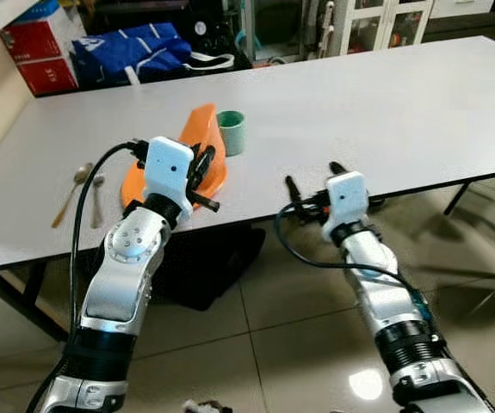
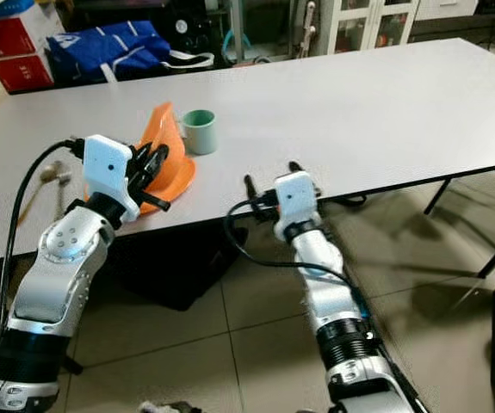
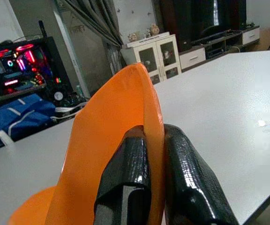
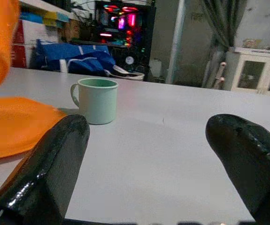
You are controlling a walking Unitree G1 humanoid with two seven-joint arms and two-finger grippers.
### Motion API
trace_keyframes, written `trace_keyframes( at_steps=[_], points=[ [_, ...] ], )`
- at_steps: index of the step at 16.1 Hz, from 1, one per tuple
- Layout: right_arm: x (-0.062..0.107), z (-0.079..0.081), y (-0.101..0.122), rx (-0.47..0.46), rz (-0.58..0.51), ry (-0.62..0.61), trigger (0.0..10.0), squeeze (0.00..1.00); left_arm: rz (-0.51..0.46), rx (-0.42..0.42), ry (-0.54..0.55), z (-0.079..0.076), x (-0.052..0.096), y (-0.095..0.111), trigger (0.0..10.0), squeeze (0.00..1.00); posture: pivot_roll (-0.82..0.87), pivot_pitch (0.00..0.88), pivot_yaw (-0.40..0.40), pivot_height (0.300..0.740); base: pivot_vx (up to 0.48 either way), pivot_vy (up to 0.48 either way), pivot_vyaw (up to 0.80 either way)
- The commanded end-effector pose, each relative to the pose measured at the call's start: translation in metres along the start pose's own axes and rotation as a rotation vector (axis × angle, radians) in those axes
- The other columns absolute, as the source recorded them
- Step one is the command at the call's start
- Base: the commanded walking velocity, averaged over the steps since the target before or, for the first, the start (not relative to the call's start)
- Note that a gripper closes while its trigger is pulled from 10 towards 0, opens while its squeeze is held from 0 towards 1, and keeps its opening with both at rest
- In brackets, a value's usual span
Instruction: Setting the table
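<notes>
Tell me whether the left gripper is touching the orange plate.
Touching. The left wrist view shows the left gripper with both black fingers clamped on the orange plate's raised edge.

Orange plate [image 1: 202, 138] — bright, plain; mint-green mug [image 1: 231, 132]; white table [image 1: 385, 95]; black fingers [image 3: 125, 183] — glossy; blue bag [image 1: 131, 50]; red box [image 1: 36, 47].

My left gripper [image 3: 156, 173] has its jaws clamped on the rim of an orange plate [image 3: 111, 154], tilted up on edge above the white table [image 3: 219, 108]. A blue bag [image 3: 17, 117] and white cabinet [image 3: 160, 54] stand behind.
</notes>
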State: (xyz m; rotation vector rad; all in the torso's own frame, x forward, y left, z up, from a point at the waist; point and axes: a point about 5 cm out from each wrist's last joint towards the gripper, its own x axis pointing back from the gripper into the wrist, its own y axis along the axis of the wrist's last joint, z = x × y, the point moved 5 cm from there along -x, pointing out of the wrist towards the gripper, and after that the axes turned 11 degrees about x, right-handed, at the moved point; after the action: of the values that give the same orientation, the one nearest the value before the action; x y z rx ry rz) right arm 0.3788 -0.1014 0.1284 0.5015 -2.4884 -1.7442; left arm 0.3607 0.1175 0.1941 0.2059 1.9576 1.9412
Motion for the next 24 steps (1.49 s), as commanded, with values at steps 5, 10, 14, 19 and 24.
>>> trace_keyframes(
  at_steps=[5,10,14,19,24],
  points=[
    [0.000,0.009,0.000,-0.019,0.009,0.027,10.0,0.00,-0.021,-0.084,0.035,0.013,-0.005,0.013,0.0,0.00,-0.11,0.000,0.107,0.736,0.253,0.256,-0.73],
    [0.002,0.012,0.001,-0.013,-0.001,0.030,10.0,0.00,-0.007,-0.164,-0.022,0.009,-0.013,0.017,0.0,0.00,-0.11,0.000,0.116,0.736,0.277,0.000,0.00],
    [0.004,0.014,0.001,-0.019,-0.005,0.030,10.0,0.00,0.007,-0.282,-0.012,0.032,-0.022,0.030,0.0,0.00,-0.12,0.000,0.134,0.736,0.000,0.000,0.00],
    [0.008,0.013,-0.001,-0.017,-0.001,0.027,10.0,0.00,-0.039,-0.400,0.067,0.066,-0.027,0.062,0.0,0.00,-0.13,0.000,0.139,0.736,0.000,0.000,0.00],
    [0.010,0.014,-0.004,-0.011,0.005,0.038,10.0,0.00,-0.020,-0.578,0.034,0.077,-0.029,0.066,0.0,0.00,-0.13,0.000,0.133,0.736,0.000,0.000,0.00]
  ],
)
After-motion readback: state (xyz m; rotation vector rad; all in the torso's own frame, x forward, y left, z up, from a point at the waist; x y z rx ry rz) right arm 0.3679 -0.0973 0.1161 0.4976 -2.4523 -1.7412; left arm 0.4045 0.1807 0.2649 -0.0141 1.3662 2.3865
